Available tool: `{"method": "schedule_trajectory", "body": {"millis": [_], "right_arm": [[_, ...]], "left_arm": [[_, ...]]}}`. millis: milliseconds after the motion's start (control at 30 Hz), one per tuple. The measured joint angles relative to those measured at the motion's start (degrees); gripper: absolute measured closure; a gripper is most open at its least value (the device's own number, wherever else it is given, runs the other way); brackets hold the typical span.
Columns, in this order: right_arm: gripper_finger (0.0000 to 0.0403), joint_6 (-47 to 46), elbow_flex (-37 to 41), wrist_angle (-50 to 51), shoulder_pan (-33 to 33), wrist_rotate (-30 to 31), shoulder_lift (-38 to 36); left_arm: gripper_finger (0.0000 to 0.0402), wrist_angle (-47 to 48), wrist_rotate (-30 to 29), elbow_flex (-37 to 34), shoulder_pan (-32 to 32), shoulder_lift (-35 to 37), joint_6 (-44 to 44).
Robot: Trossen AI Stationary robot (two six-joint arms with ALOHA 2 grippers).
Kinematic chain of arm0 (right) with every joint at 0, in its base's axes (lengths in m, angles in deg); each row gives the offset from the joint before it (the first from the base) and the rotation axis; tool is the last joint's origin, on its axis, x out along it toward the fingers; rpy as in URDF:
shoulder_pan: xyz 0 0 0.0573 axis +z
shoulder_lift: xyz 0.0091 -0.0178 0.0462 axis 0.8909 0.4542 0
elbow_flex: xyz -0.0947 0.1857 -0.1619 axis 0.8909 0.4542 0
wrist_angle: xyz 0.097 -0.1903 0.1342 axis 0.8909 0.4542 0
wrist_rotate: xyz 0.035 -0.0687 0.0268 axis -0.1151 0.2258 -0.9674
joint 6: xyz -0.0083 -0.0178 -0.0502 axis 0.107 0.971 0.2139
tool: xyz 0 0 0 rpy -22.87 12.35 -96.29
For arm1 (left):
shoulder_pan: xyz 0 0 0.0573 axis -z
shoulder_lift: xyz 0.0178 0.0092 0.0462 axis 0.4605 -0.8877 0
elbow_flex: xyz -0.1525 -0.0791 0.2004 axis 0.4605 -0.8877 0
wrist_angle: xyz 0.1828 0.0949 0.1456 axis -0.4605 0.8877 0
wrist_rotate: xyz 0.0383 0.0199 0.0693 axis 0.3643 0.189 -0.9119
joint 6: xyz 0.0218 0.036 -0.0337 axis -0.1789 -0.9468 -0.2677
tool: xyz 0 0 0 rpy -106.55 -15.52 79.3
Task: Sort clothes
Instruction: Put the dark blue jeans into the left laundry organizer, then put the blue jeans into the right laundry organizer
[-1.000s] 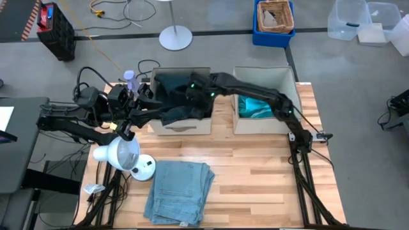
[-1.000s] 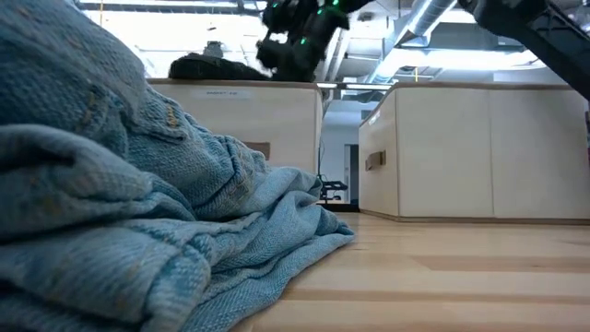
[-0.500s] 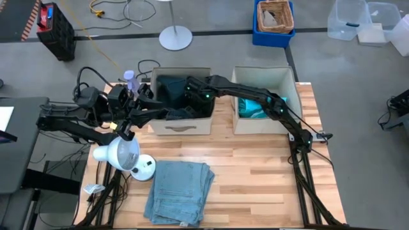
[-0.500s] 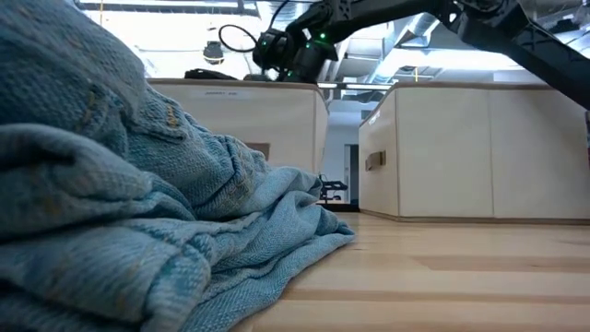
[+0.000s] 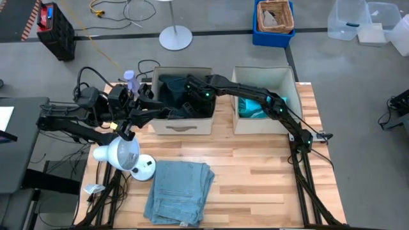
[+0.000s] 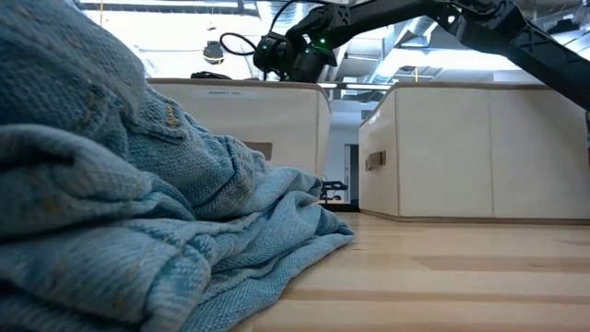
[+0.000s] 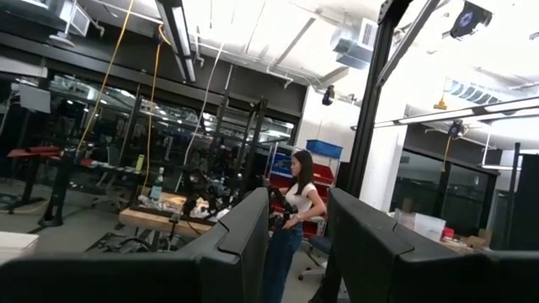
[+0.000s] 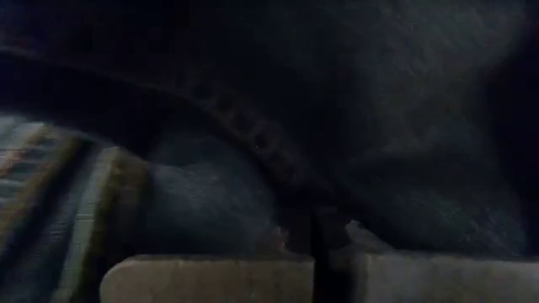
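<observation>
The right gripper (image 5: 186, 94), fingers closed with no cloth visibly caught between them, sits low inside the left box (image 5: 181, 128), pressed against the dark jeans (image 5: 167, 86) that fill it. A second ago those jeans spilled over the box's front rim with the gripper higher and nearer the middle of the table; now the cloth lies wholly within the walls, so this garment reads as sorted (the fingers appear to be tamping rather than carrying). The teal shirt (image 5: 253, 106) lies in the right box (image 5: 264, 73), and the blue jeans (image 5: 179, 191) wait folded near the table's front edge, the only garment seen outside a box. The left gripper (image 5: 146, 112) is held high, well above the level of the left box's walls, its fingers (image 7: 244, 244) parted and holding nothing, unchanged over the last second. The right arm stretches across the right box's rear corner, so lifting straight up looks the safest exit before swinging forward. The table's (image 5: 255, 172) middle and front right are bare wood; a white lamp (image 5: 121, 153) crowds the front left, close to the blue jeans.
</observation>
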Motion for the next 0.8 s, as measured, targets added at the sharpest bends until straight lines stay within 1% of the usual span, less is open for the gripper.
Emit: {"method": "schedule_trajectory", "body": {"millis": [100,200,267,400,500,567,667,733,800], "right_arm": [[0.0396,3.0,-1.0,-3.5,0.7,-0.2,-0.6],[0.0373,6.3,-4.1,-7.0,1.1,-0.1,-1.8],[0.0349,7.9,-6.2,-9.1,1.1,-0.1,-2.7],[0.0293,9.4,-5.1,-12.4,0.3,-0.1,-6.5],[0.0251,14.0,-5.0,-13.1,0.0,-0.1,-10.3],[0.023,17.3,-5.0,-13.9,0.1,-0.1,-13.7],[0.0217,21.0,-5.2,-16.2,0.4,-0.3,-18.8],[0.0215,22.5,-5.2,-18.0,0.7,-0.2,-22.2],[0.0218,23.9,-5.2,-19.0,0.7,0.2,-25.7]], "left_arm": [[0.0283,0.0,0.0,0.0,0.0,0.0,0.0],[0.0283,0.0,0.0,0.0,0.0,0.0,0.0],[0.0283,0.1,0.0,0.0,0.0,0.0,0.0],[0.0283,0.5,0.0,0.0,0.0,0.0,-0.3],[0.0283,1.1,0.0,0.0,0.0,0.0,-0.3],[0.0283,2.2,0.0,0.0,0.0,0.0,-0.3],[0.0283,4.9,-2.4,0.0,0.0,-0.1,0.3],[0.0283,7.0,-5.5,0.1,0.0,-0.5,1.1],[0.0283,9.8,-7.3,0.1,-0.2,-1.0,2.1]]}}
